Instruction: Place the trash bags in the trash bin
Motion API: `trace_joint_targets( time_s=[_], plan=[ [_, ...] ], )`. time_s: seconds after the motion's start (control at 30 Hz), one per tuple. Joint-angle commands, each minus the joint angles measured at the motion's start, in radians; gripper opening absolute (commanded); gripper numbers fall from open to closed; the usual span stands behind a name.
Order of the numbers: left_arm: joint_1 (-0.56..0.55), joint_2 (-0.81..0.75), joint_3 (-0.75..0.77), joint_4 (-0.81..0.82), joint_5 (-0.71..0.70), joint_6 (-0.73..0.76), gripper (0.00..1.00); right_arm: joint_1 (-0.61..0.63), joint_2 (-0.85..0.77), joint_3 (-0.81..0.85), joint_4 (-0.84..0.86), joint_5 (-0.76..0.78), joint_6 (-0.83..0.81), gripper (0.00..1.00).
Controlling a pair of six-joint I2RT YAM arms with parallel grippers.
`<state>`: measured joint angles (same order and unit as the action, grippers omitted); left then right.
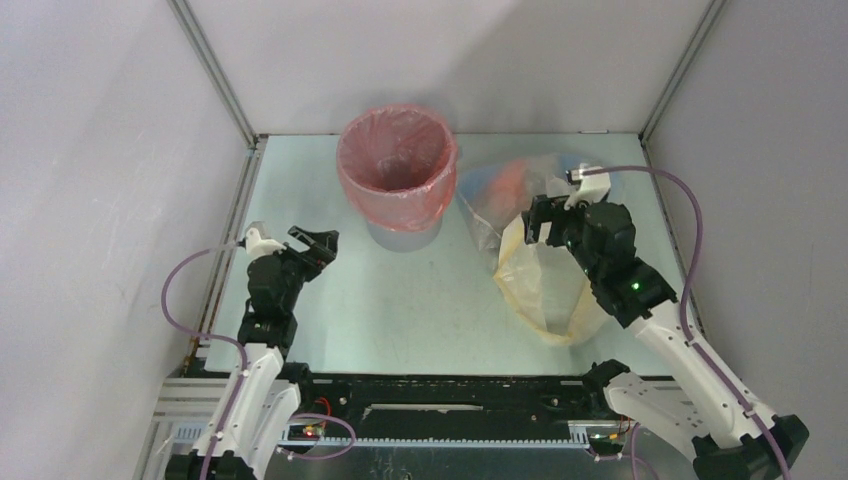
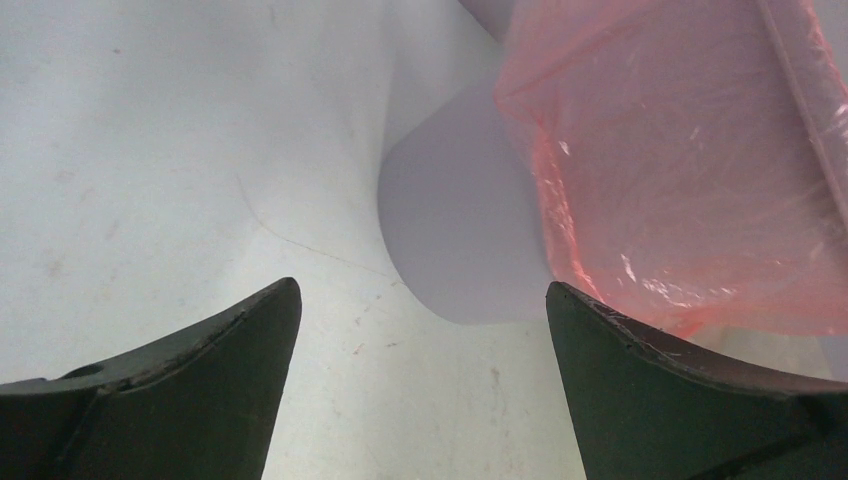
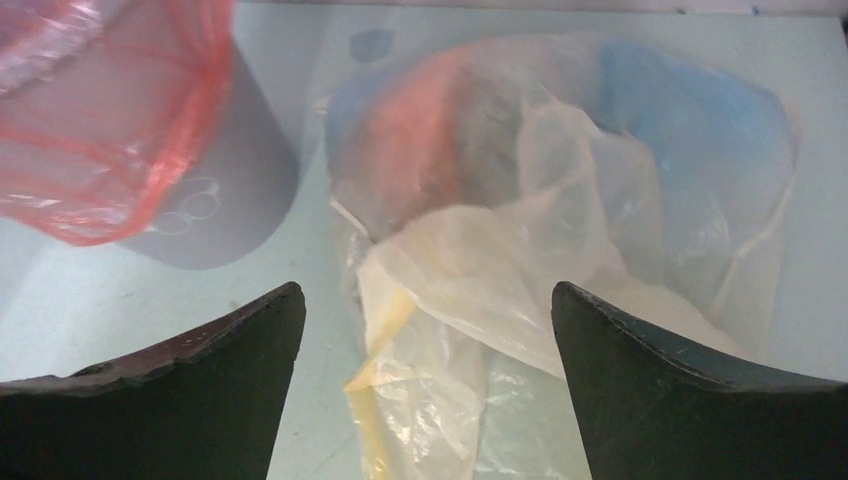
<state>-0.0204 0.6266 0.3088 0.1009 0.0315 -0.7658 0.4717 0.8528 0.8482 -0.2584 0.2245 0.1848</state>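
The light-grey trash bin point(image 1: 402, 236) stands at the back middle of the table, a red-pink trash bag point(image 1: 395, 165) draped in it and over its rim. To its right lies a pile of trash bags point(image 1: 535, 290): pale yellow point(image 3: 480, 270) in front, light blue point(image 3: 690, 110) and something red point(image 3: 420, 130) showing through behind. My right gripper point(image 1: 533, 222) hangs open over the pile, nothing between its fingers point(image 3: 425, 290). My left gripper point(image 1: 313, 243) stands open left of the bin, empty, facing the bin's grey wall point(image 2: 460, 220) and the red-pink bag point(image 2: 680, 170).
Grey enclosure walls with metal frame posts point(image 1: 215, 75) close in the table at left, back and right. A black rail point(image 1: 440, 400) with the arm bases runs along the near edge. The pile lies close to the right wall.
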Motion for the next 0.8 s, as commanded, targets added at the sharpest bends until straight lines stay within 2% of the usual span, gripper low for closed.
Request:
trace_joint_targets(
  time_s=[0.0, 0.2, 0.33, 0.43, 0.5, 0.63, 0.77],
  plan=[
    [-0.004, -0.044, 0.009, -0.046, -0.122, 0.037, 1.0, -0.031, -0.094, -0.154, 0.167, 0.132, 0.066, 0.97],
    [-0.004, -0.05, 0.01, -0.032, -0.224, 0.129, 1.0, -0.094, -0.235, -0.431, 0.493, 0.178, 0.077, 1.0],
    [-0.006, -0.043, -0.037, 0.092, -0.288, 0.207, 1.0, -0.129, -0.232, -0.572, 0.693, 0.188, -0.045, 1.0],
    [-0.008, -0.041, -0.109, 0.265, -0.325, 0.282, 1.0, -0.145, -0.198, -0.695, 0.902, 0.14, -0.202, 0.99],
    [-0.009, -0.015, -0.139, 0.362, -0.342, 0.352, 1.0, -0.178, -0.154, -0.752, 1.028, 0.086, -0.232, 0.97],
    [-0.009, 0.093, -0.094, 0.404, -0.339, 0.468, 1.0, -0.295, -0.014, -0.742, 1.058, -0.009, -0.197, 0.96],
    [-0.009, 0.168, -0.074, 0.457, -0.324, 0.567, 1.0, -0.333, 0.162, -0.744, 1.18, -0.017, -0.196, 0.99]
  ],
)
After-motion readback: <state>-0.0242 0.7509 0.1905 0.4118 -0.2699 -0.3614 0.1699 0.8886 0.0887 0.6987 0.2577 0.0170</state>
